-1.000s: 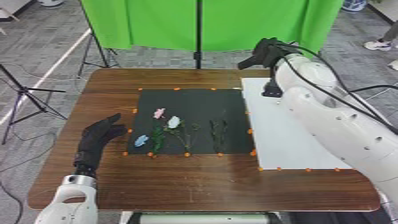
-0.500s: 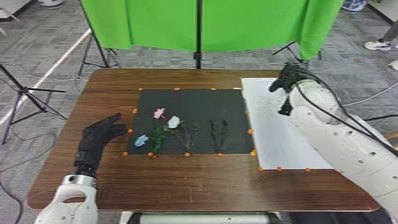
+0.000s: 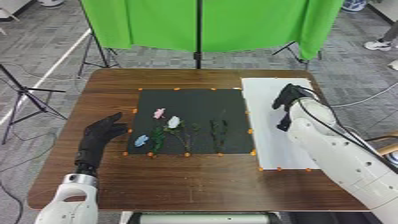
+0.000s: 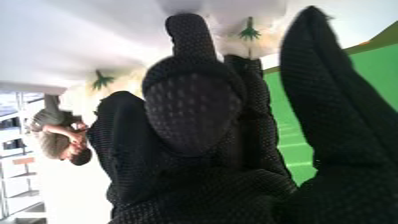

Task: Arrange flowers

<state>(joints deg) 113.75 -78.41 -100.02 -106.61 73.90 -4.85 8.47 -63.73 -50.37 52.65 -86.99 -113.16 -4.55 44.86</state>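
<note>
Black mesh gloves the right robot hand [image 3: 291, 97], seemingly released, above the flat white sheet [image 3: 262, 115].

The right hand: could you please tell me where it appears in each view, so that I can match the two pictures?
Head view: right hand right of centre, over the white sheet beside the black mat.
Right wrist view: close up across the middle, its black glove nearest the camera.
Shared landmark: the green curtain, beyond the table in the head view and behind the fingers in the wrist view.
</note>
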